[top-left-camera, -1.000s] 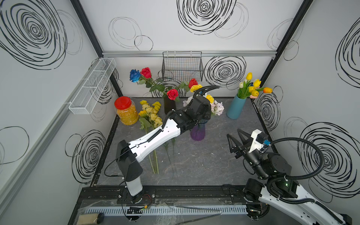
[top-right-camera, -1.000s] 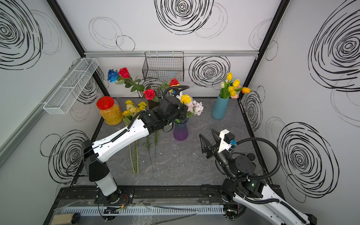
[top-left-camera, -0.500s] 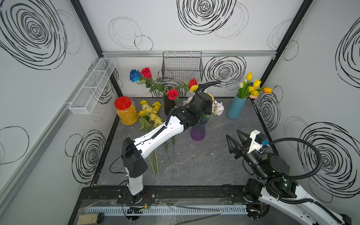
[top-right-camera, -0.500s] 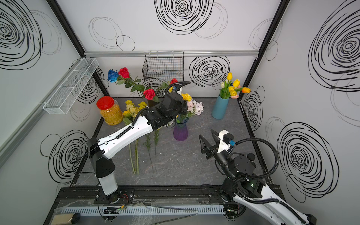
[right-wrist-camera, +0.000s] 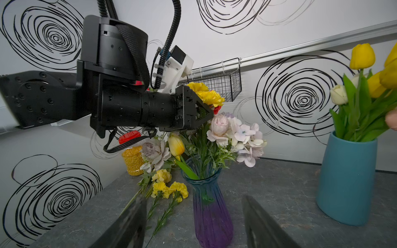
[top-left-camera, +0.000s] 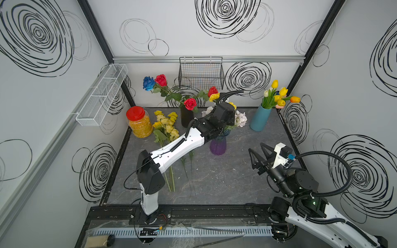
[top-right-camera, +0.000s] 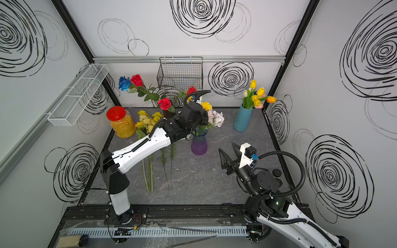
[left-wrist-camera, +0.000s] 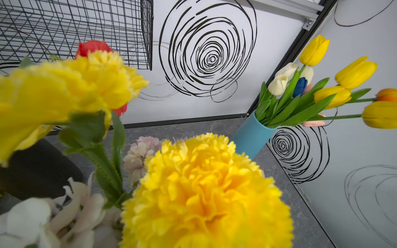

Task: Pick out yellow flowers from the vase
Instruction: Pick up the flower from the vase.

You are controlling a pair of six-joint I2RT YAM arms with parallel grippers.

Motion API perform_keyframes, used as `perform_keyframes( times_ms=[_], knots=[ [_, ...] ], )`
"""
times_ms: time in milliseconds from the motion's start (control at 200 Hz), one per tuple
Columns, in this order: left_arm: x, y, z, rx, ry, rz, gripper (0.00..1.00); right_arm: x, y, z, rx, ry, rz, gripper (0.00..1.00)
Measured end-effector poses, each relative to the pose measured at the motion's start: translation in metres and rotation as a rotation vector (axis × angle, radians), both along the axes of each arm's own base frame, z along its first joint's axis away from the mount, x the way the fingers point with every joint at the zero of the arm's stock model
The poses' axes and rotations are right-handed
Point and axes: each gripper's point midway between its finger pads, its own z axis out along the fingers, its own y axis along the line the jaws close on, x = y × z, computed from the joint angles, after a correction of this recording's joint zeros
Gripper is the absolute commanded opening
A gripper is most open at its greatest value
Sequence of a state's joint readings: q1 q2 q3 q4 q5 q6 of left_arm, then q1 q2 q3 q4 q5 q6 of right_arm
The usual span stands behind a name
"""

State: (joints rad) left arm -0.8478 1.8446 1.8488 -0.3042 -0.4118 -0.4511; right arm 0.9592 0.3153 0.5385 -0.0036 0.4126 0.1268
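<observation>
the left arm stretches from the near left across the bench [top-left-camera: 214,182] to the purple vase [top-left-camera: 218,147], which stands around the middle, a little toward the far side. the left tool [right-wrist-camera: 209,114] is pushed in among the stems above the vase's mouth, just under two yellow carnations [right-wrist-camera: 206,94]. it shows only side-on in the right wrist view and is hidden under the wrist in both top views, so one cannot tell whether it is spread or pinching a stem. the same carnations fill the left wrist view, blurred by closeness. a yellow tulip [right-wrist-camera: 176,145] sits lower in that vase, close to its rim, among pale pink and white blooms [right-wrist-camera: 240,135].

more yellow flowers [top-left-camera: 166,124] lie flat on the bench at the far left, with their heads beside a jar [top-left-camera: 139,124] with a red lid and their stems pointing toward the near edge.

the right tool [top-left-camera: 255,147] sits to the near right of the purple vase, well apart from it, with its fingers spread wide and nothing between them.

a black vase [top-left-camera: 187,117] of red and blue roses stands at the far wall, and a blue vase [top-left-camera: 260,119] of mixed tulips stands in the far right corner.
</observation>
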Motion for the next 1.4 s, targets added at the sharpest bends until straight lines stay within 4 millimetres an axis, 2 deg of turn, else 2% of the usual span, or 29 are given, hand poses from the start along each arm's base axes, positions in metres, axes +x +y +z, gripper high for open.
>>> perform_keyframes(
  times_ms=[150, 375, 540, 746, 916, 1121, 1401],
  knots=[
    [-0.01, 0.01, 0.014, -0.035, -0.038, -0.007, 0.21, 0.003, 0.005, -0.002, -0.013, 0.005, 0.006, 0.74],
    [-0.027, 0.026, 0.056, -0.13, -0.123, -0.017, 0.21, 0.011, 0.015, -0.004, -0.047, -0.003, 0.007, 0.73],
    [-0.038, 0.029, 0.076, -0.16, -0.162, -0.031, 0.21, 0.033, 0.035, -0.024, -0.154, 0.044, 0.033, 0.71],
    [-0.05, 0.021, 0.081, -0.151, -0.177, -0.063, 0.22, 0.072, 0.049, -0.036, -0.195, 0.111, 0.096, 0.58],
    [-0.057, 0.018, 0.087, -0.142, -0.183, -0.072, 0.22, 0.098, 0.064, -0.044, -0.209, 0.14, 0.17, 0.52],
    [-0.062, 0.017, 0.095, -0.14, -0.188, -0.076, 0.22, 0.109, 0.087, -0.059, -0.253, 0.127, 0.262, 0.49],
    [-0.071, 0.017, 0.121, -0.164, -0.221, -0.084, 0.23, 0.125, 0.101, -0.055, -0.292, 0.05, 0.282, 0.4]
  ],
)
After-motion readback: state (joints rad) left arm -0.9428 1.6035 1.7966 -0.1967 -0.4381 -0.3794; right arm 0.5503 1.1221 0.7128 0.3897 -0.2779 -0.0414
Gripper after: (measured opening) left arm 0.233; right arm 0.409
